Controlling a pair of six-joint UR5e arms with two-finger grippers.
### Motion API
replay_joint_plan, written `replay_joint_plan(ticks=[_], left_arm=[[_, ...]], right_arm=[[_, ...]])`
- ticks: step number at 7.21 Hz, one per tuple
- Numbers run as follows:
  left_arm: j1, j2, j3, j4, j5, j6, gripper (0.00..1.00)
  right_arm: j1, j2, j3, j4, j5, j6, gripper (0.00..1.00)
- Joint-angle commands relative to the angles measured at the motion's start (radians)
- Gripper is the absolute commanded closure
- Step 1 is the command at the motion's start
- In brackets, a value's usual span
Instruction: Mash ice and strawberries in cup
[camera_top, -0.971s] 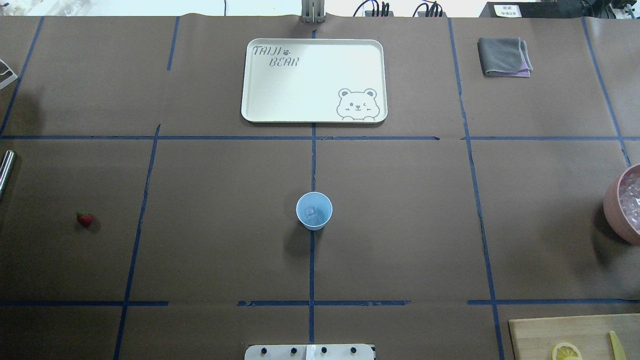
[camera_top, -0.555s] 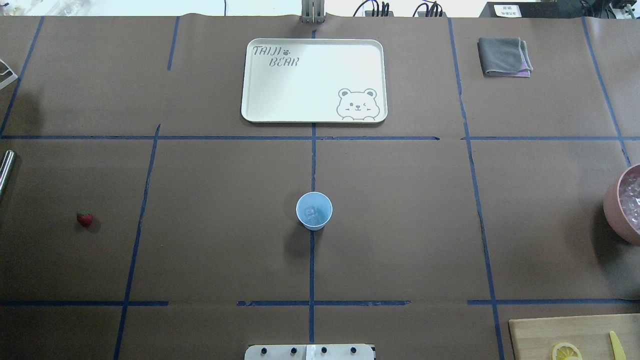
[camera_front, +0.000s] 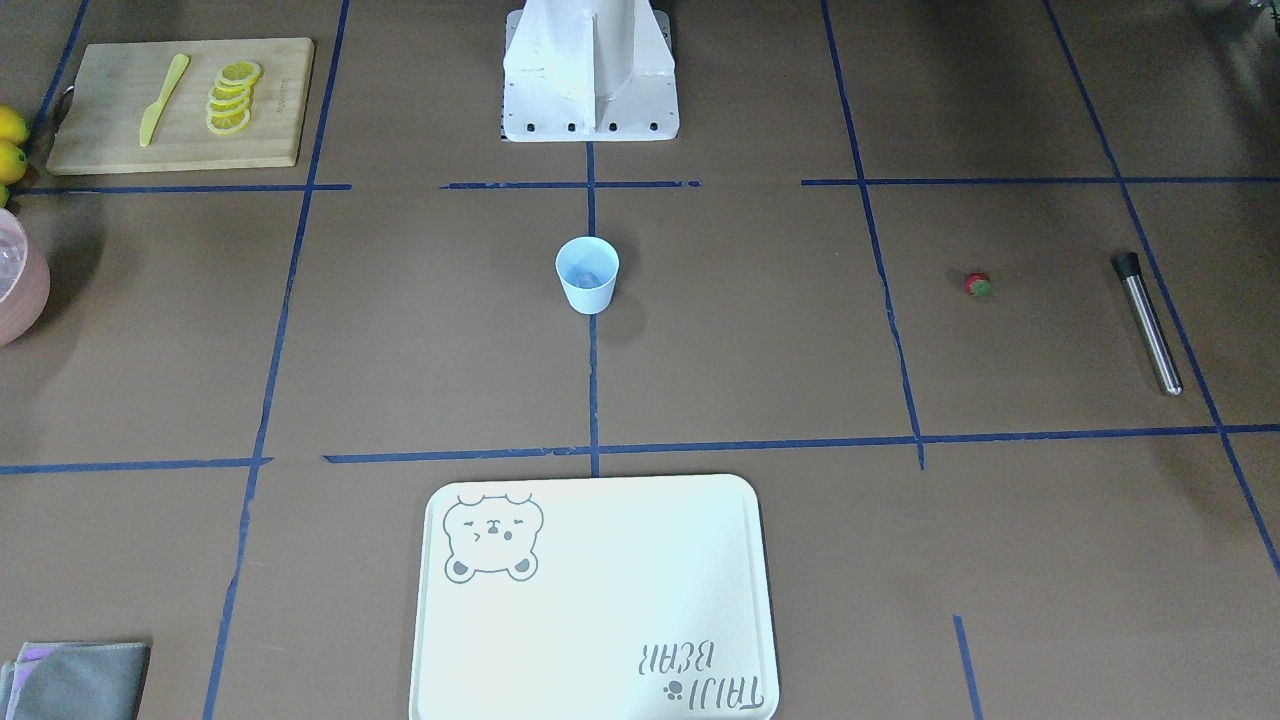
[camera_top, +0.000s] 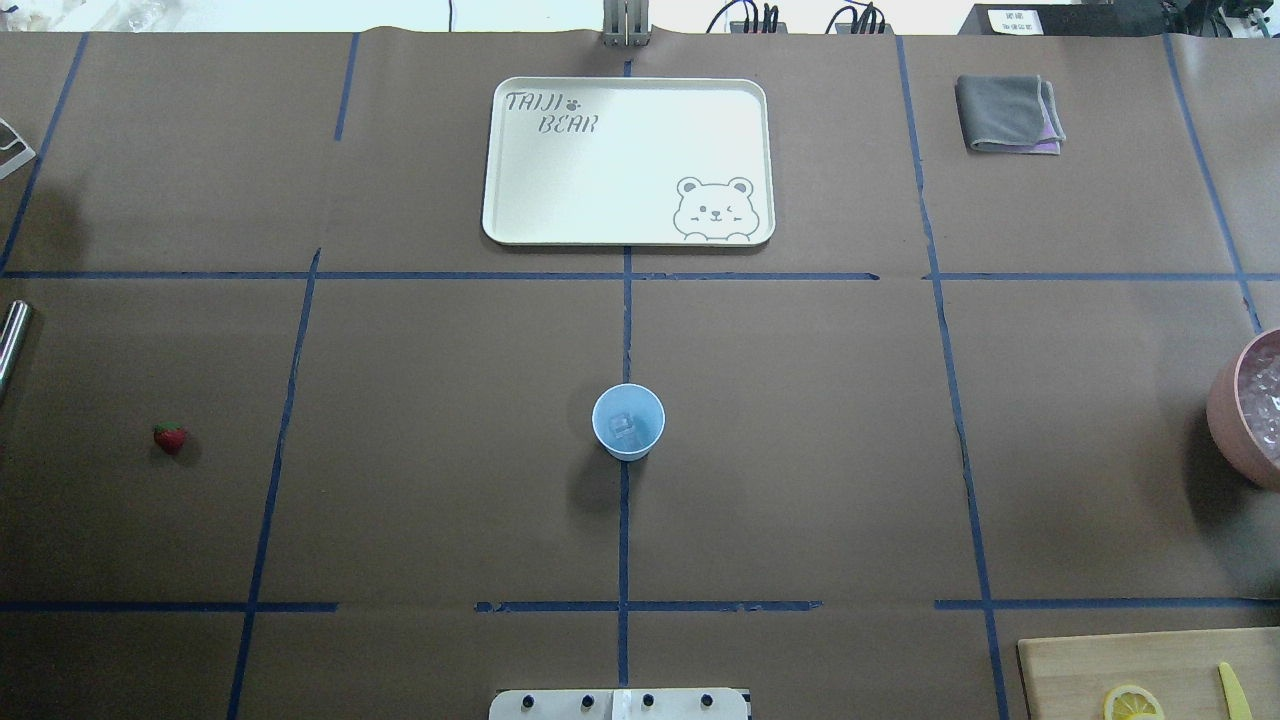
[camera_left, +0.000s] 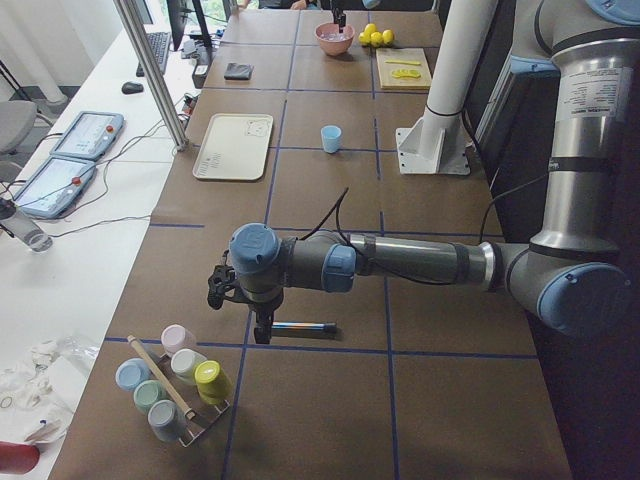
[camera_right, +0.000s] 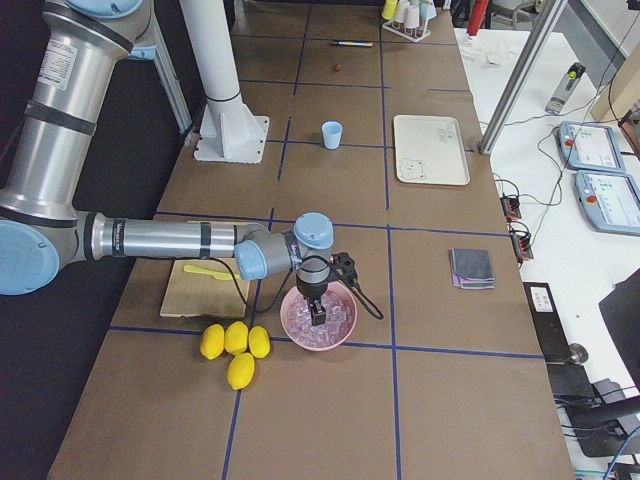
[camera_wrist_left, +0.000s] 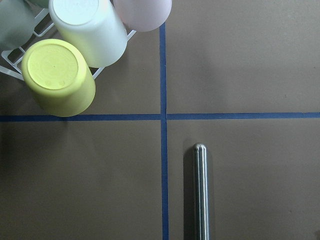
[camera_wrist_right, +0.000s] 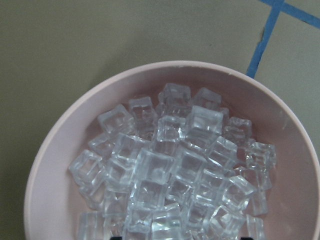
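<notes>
grip: left end effector empty, right one holding nothing yet; unclear: I can't tell how open either is, or whether the fingers are moving.
left end effector (camera_left: 262, 328): over metal rod (camera_wrist_left: 201, 192).
right end effector (camera_right: 318, 316): over pink bowl (camera_wrist_right: 60, 150).
ice (camera_top: 621, 427): in cup (camera_top: 650, 410).
strawberry (camera_top: 170, 437): on bench (camera_top: 800, 450), well apart.

Open table (camera_top: 800, 420) surrounds cup (camera_top: 628, 421) and strawberry (camera_top: 170, 437); tray (camera_top: 620, 190) lies well apart

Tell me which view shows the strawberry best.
Overhead exterior: the strawberry lies unobstructed and largest there. Front-facing shows it smaller, green cap visible; exterior right only a distant speck; the other views do not show it.
</notes>
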Motion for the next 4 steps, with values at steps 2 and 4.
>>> replay_joint_plan(ticks=[2, 4], left_arm=[[0.000, 0.000, -0.002, -0.001, -0.001, 0.000, 0.00], [0.000, 0.000, -0.008, -0.001, -0.001, -0.001, 0.00]], right_arm=[[-0.036, -0.002, -0.022, 0.002, 0.000, -0.002, 0.27], [-0.040, -0.003, -0.022, 0.002, 0.000, -0.002, 0.36]])
